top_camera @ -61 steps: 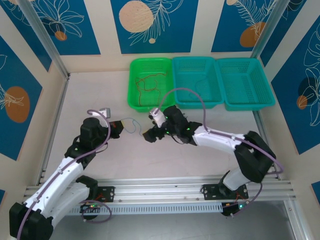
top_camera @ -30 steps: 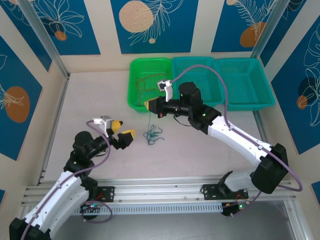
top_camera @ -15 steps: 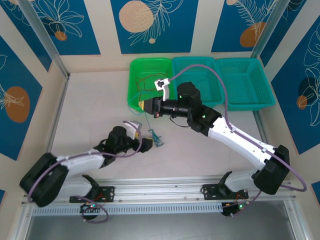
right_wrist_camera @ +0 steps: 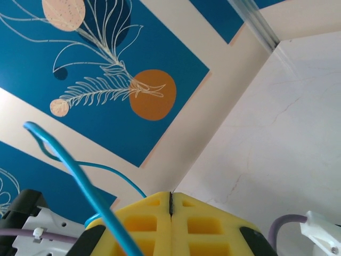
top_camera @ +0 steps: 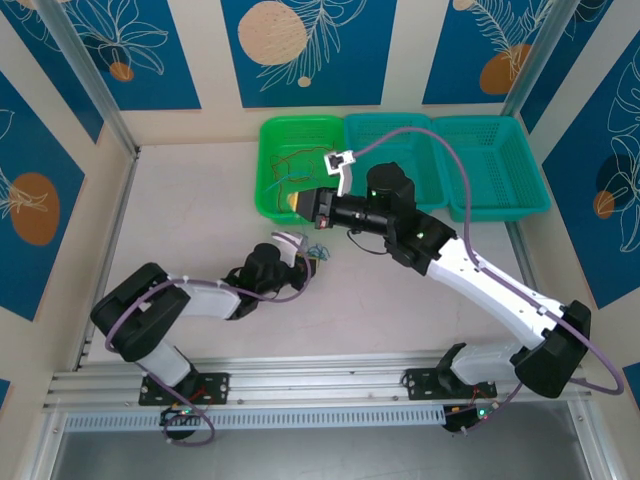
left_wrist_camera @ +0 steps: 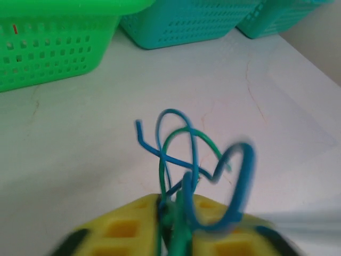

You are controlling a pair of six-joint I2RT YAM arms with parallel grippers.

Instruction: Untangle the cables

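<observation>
A small tangle of blue and green cables (top_camera: pixel 320 250) is held up above the white table in front of the green basket (top_camera: pixel 263 165). My left gripper (top_camera: pixel 307 262) reaches low across the table and is shut on it. Between its yellow fingers (left_wrist_camera: pixel 125 226) the blue loops (left_wrist_camera: pixel 176 114) and a green loop (left_wrist_camera: pixel 184 133) rise up. My right gripper (top_camera: pixel 296 205) hovers at the basket's front edge, jaws shut. A blue cable (right_wrist_camera: pixel 69 160) runs up past its left finger (right_wrist_camera: pixel 141 221); the pinch point is hidden. Red-brown cables (top_camera: pixel 300 165) lie inside the green basket.
Two teal baskets (top_camera: pixel 393 119) (top_camera: pixel 490 120) stand in a row right of the green one along the back. The left wrist view has the green basket (left_wrist_camera: pixel 48 58) and a teal one (left_wrist_camera: pixel 186 26) ahead. Thick purple arm cables arc over both arms. Bare table lies left of the tangle.
My left arm swung in from the left, reached the tangle and shut on it. My right gripper shut and rose near the green basket.
</observation>
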